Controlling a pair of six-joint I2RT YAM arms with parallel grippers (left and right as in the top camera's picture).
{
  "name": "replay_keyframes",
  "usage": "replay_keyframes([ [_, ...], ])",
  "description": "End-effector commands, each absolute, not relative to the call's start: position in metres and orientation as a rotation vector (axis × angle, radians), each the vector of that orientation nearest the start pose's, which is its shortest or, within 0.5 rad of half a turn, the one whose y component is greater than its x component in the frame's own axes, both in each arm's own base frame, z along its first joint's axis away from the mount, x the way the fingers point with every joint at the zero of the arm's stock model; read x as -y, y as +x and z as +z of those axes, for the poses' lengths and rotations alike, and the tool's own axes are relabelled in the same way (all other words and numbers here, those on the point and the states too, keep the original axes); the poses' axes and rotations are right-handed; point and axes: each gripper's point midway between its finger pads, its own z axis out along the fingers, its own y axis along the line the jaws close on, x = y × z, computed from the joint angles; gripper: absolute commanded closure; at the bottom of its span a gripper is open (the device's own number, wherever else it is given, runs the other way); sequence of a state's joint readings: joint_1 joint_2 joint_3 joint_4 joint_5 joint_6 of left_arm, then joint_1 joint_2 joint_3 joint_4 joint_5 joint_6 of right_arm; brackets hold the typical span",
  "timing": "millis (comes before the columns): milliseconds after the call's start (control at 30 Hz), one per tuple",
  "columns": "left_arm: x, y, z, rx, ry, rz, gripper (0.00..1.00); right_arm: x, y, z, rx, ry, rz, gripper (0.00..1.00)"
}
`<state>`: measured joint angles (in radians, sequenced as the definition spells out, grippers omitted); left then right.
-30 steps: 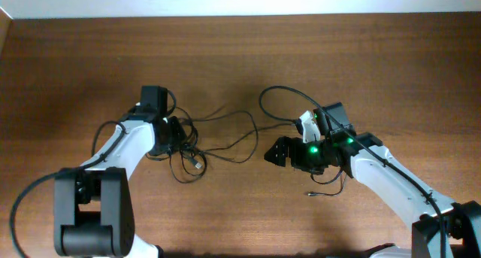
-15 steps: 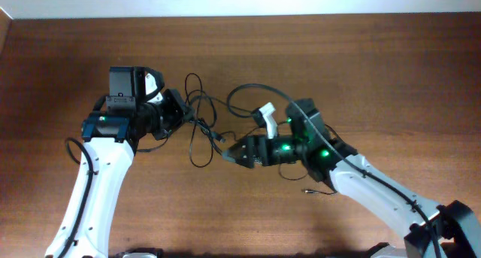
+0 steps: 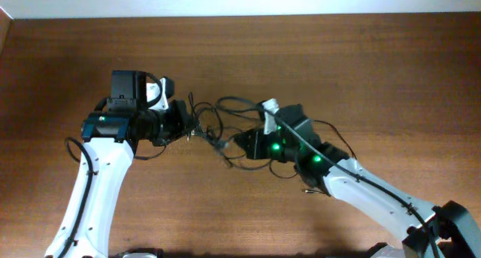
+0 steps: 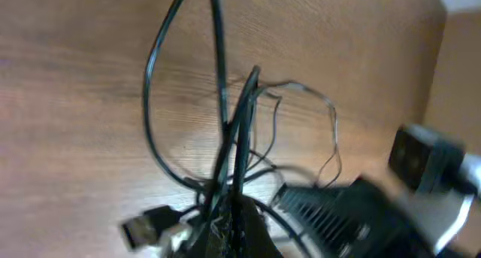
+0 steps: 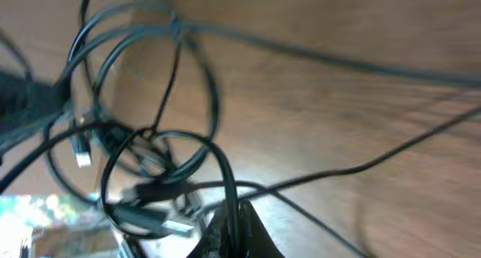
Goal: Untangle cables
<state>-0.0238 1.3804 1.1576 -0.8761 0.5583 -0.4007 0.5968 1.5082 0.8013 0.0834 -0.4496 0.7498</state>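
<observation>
A: Which step?
B: Gripping the tangle. The cables [image 3: 204,127] bunch at frame centre; left jaws and right jaws are each clamped shut on a strand.
A: Next?
B: Probably draw apart, gently.

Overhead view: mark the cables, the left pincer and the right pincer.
cables [image 3: 207,130], overhead view, middle of the tangle between the arms.
left pincer [image 3: 186,123], overhead view, midway between its fingertips, at the tangle's left edge.
right pincer [image 3: 239,144], overhead view, midway between its fingertips, at the tangle's right edge.
</observation>
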Motion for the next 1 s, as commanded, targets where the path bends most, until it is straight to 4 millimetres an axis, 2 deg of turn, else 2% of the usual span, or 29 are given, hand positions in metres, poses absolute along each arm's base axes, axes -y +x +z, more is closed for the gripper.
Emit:
replay_keyframes([
  [0,0.128,0.310,0.206,-2.529,0.129,-1.067,1.00,-0.275,0.316,0.132,-2.401,-0.043,1.163,0.96],
  [67,0.155,0.296,0.238,-2.334,0.379,-1.328,1.00,-0.264,0.320,0.120,-2.438,0.017,1.072,0.96],
  [133,0.160,0.291,0.245,-2.276,0.444,-1.377,1.00,-0.240,0.325,0.097,-2.501,0.121,0.883,0.96],
  [167,0.158,0.294,0.242,-2.289,0.440,-1.346,1.00,-0.228,0.321,0.085,-2.553,0.162,0.811,0.82],
  [200,0.152,0.299,0.234,-2.328,0.420,-1.265,1.00,-0.222,0.317,0.079,-2.586,0.169,0.787,0.44],
  [233,0.143,0.305,0.223,-2.378,0.393,-1.158,1.00,-0.217,0.316,0.077,-2.595,0.115,0.761,0.28],
  [267,0.131,0.312,0.210,-2.442,0.336,-1.032,1.00,-0.213,0.317,0.076,-2.600,0.095,0.742,0.16],
  [300,0.117,0.319,0.199,-2.509,0.240,-0.907,1.00,-0.203,0.317,0.075,-2.610,0.116,0.722,0.13],
  [333,0.087,0.329,0.181,-2.605,0.001,-0.682,1.00,-0.193,0.318,0.078,-2.615,0.153,0.729,0.13],
  [367,0.057,0.332,0.169,-2.650,-0.335,-0.503,1.00,-0.194,0.317,0.086,-2.610,0.155,0.811,0.13],
  [400,0.051,0.332,0.167,-2.642,-0.508,-0.485,1.00,-0.203,0.313,0.099,-2.584,0.079,0.934,0.13],
  [433,0.051,0.332,0.167,-2.636,-0.567,-0.501,1.00,-0.216,0.308,0.113,-2.545,-0.018,1.050,0.13],
  [467,0.053,0.332,0.167,-2.629,-0.634,-0.531,1.00,-0.230,0.302,0.127,-2.501,-0.103,1.175,0.13],
  [500,0.067,0.330,0.170,-2.630,-0.670,-0.630,1.00,-0.250,0.292,0.145,-2.431,-0.222,1.326,0.13],
  [533,0.095,0.328,0.181,-2.636,-0.470,-0.789,1.00,-0.257,0.293,0.145,-2.416,-0.243,1.283,0.13],
  [567,0.135,0.315,0.199,-2.557,0.118,-0.971,1.00,-0.255,0.297,0.140,-2.425,-0.221,1.230,0.13],
  [600,0.135,0.313,0.198,-2.554,0.180,-0.949,1.00,-0.254,0.299,0.138,-2.432,-0.205,1.223,0.13],
  [667,0.136,0.312,0.199,-2.546,0.188,-0.968,1.00,-0.253,0.301,0.131,-2.470,-0.125,1.220,0.13],
  [767,0.158,0.307,0.224,-2.432,0.278,-1.194,1.00,-0.253,0.301,0.124,-2.490,-0.119,1.216,0.13],
  [867,0.164,0.305,0.232,-2.393,0.303,-1.257,1.00,-0.252,0.302,0.123,-2.491,-0.110,1.199,0.13],
  [967,0.170,0.300,0.239,-2.365,0.329,-1.329,1.00,-0.240,0.316,0.116,-2.484,-0.046,1.067,0.12],
])
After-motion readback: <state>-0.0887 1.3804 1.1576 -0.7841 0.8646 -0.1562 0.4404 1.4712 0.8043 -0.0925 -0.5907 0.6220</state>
